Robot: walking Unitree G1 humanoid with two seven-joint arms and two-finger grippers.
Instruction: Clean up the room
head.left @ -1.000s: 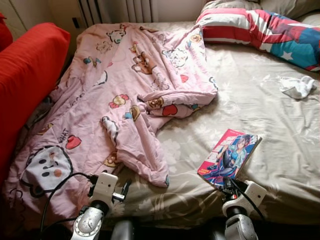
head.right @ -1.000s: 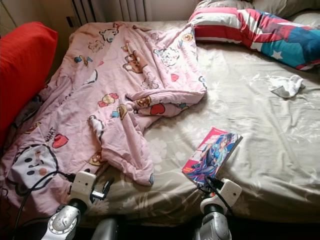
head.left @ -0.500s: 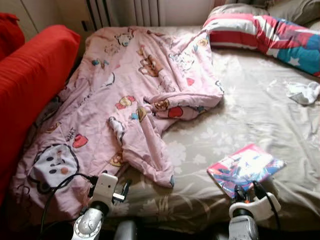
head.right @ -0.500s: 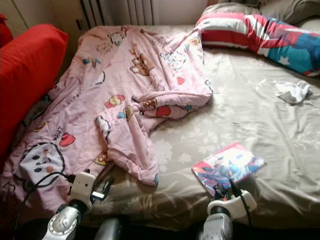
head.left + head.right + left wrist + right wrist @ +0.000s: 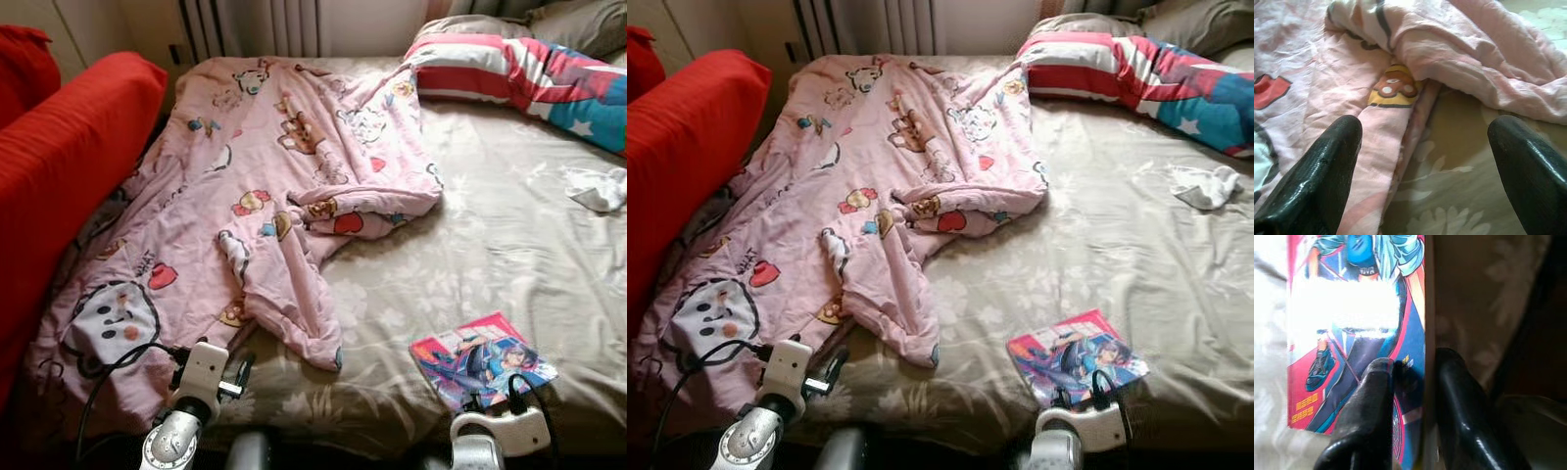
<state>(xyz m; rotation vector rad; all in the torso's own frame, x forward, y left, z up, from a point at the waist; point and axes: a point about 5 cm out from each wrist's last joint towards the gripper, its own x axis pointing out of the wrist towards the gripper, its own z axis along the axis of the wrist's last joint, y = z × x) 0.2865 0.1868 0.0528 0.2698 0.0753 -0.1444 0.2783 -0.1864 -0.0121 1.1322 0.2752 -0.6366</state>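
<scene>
- We see our right gripper (image 5: 1409,396) at the lower right of the head views, its two black fingers (image 5: 1369,406) drawn narrow and clamped on the near corner of a comic book (image 5: 482,359).
- In the right wrist view one finger lies on the book's colourful cover and the other sits past its edge, against the sheet.
- The comic book lies flat on the beige flowered bed sheet (image 5: 490,245), in the lower right of the left eye view, close to the bed's near edge.
- Our left gripper (image 5: 1425,161) sits at the lower left of the head views, fingers spread wide and holding nothing; between them we see the hem of a pink cartoon-print blanket (image 5: 265,196) and bare sheet.
- The pink blanket sprawls over the left and centre of the frame, one bunched fold reaching toward the middle of the bed.
- A red cushion (image 5: 69,166) stands along the left edge.
- A striped red, white and blue pillow (image 5: 519,78) lies at the upper right, and a small white crumpled cloth (image 5: 598,188) rests on the sheet at the right edge, well apart from the book.
</scene>
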